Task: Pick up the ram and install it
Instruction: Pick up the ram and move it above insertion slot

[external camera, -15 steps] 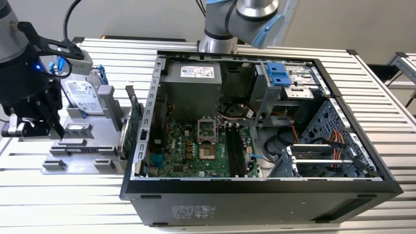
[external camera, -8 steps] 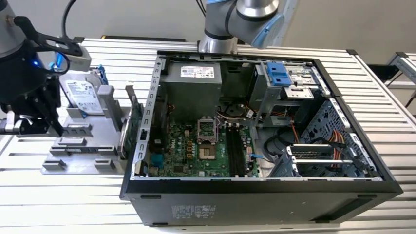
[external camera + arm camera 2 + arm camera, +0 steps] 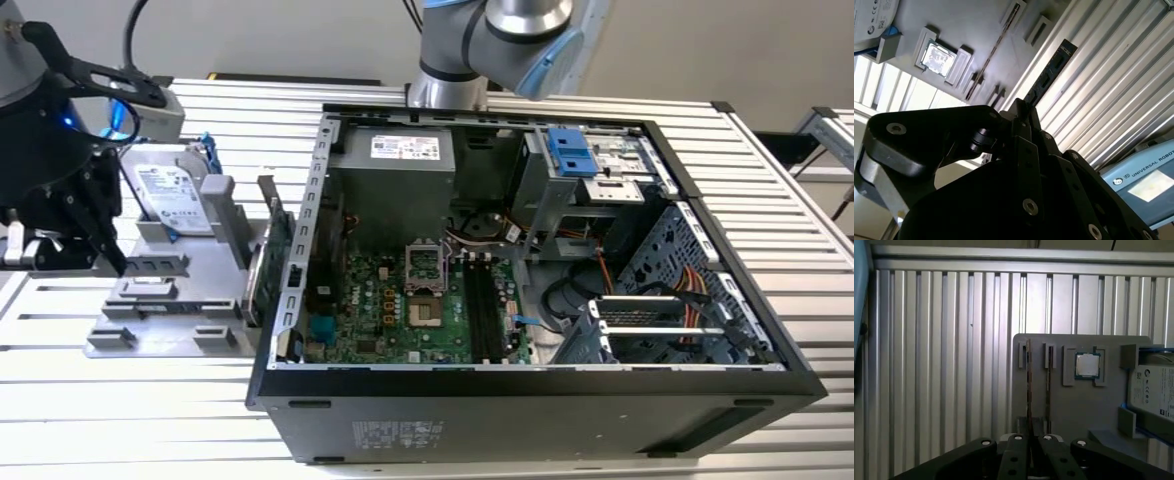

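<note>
The ram (image 3: 1050, 74) sits in the gripper (image 3: 1029, 437), the jaws drawn in narrow on one end of the stick. In the second wrist view its flat dark face with black chips shows, reaching away from the jaws with the slatted bench (image 3: 1114, 85) behind it. In the first wrist view the same stick is seen edge-on as a thin line, running over a narrow slot of the grey holder (image 3: 1069, 410). Whether its far end touches that slot cannot be told.

On the holder, near the ram's slot, a square silver processor (image 3: 1087, 365) lies in its recess. A drive (image 3: 1154, 390) with a pale label lies further along.

The exterior view shows the gripper over the holder at that view's left. The open case (image 3: 534, 400) lies just beside the holder, toward that view's right. A green board (image 3: 387, 310) lies flat inside the case.
</note>
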Motion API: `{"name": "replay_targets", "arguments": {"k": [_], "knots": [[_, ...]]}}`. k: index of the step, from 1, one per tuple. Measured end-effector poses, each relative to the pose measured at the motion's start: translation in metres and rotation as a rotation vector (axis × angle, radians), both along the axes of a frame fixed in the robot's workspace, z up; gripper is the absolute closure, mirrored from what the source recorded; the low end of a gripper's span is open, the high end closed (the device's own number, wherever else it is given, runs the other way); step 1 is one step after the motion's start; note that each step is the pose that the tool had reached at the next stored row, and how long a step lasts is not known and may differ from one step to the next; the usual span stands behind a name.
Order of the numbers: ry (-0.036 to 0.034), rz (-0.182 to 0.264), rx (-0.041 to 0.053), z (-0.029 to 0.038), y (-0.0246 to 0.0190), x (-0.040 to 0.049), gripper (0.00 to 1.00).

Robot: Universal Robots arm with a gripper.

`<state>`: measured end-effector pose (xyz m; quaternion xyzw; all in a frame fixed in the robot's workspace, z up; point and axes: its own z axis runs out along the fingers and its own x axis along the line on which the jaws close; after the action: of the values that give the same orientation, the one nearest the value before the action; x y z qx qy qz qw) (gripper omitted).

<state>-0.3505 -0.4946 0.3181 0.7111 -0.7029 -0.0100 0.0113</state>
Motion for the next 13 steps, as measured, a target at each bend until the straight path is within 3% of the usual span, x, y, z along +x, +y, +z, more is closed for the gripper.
{"name": "replay_targets", "arguments": {"k": [13], "knots": [[0.0001, 0.000, 0.0000, 0.0093, 0.0000, 0.0000, 1.00]]}}
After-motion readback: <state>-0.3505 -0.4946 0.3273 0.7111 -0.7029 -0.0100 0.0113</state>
